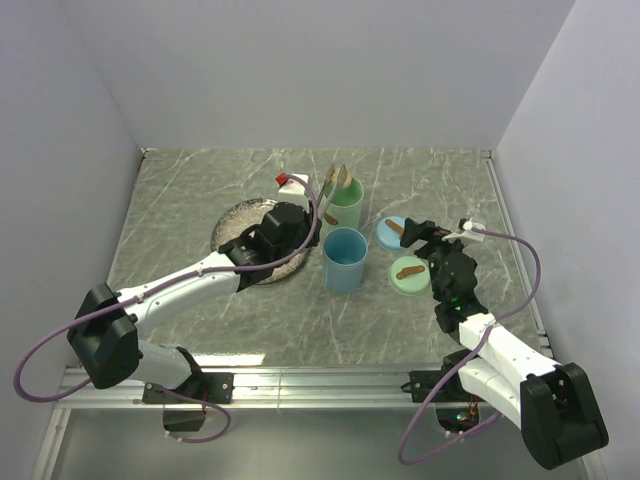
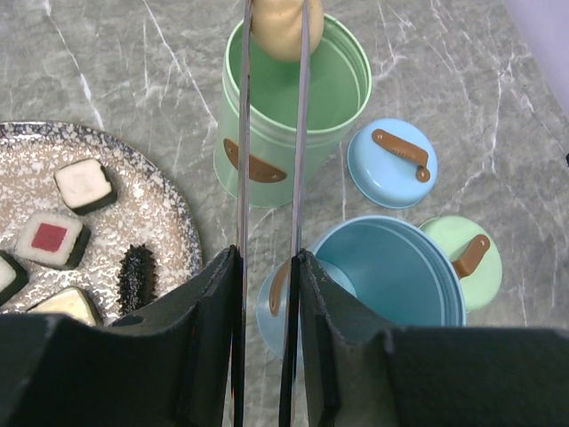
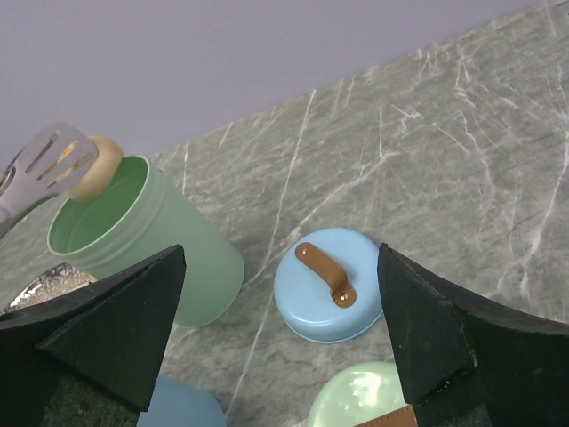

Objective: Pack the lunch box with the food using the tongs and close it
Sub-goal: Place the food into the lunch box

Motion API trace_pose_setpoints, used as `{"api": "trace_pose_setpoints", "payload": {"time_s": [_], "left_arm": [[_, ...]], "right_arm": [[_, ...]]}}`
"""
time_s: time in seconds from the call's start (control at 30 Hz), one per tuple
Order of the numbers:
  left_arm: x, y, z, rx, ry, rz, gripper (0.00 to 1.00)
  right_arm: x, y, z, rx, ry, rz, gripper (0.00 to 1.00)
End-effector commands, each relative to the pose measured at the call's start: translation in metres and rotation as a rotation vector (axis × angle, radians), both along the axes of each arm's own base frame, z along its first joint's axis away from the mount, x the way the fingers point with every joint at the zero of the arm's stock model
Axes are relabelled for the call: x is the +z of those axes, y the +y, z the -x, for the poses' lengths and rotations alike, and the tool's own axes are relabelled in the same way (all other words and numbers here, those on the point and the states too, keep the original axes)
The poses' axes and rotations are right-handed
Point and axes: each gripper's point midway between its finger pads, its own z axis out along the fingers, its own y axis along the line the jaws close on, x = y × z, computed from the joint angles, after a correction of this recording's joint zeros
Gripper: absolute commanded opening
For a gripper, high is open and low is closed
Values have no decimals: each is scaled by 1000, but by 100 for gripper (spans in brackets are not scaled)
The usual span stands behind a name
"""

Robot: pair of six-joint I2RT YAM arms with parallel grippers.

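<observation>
Gripping slim silver metal tongs (image 2: 244, 133), left gripper (image 2: 267, 258) clamps both arms; tips pinch round beige ball (image 2: 277, 27) over mouth of mint-green cylindrical tin (image 2: 316, 156); right gripper (image 3: 283, 258) spread wide above round blue lid (image 3: 307, 313); square dark-and-white cubes (image 2: 84, 185) lie on speckled plate (image 2: 176, 221)

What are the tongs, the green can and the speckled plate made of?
The tongs look like metal: thin, silvery and shiny. The green can seems to be painted tin, or maybe plastic: it has smooth, slightly glossy walls with a ridge near the rim. The plate looks like glazed ceramic or enamel, pale beige with a dark speckled rim. Its look alone cannot settle which.
</observation>
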Motion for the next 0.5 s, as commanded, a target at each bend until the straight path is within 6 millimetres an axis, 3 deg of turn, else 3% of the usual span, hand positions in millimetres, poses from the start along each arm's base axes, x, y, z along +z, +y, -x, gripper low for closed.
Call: {"api": "trace_pose_setpoints", "payload": {"time_s": [0.0, 0.47], "left_arm": [[11, -1, 1, 19, -28, 36, 20], [9, -2, 8, 31, -22, 18, 44]], "right_arm": [[1, 1, 2, 1, -13, -2, 95], [0, 5, -3, 17, -4, -4, 95]]}}
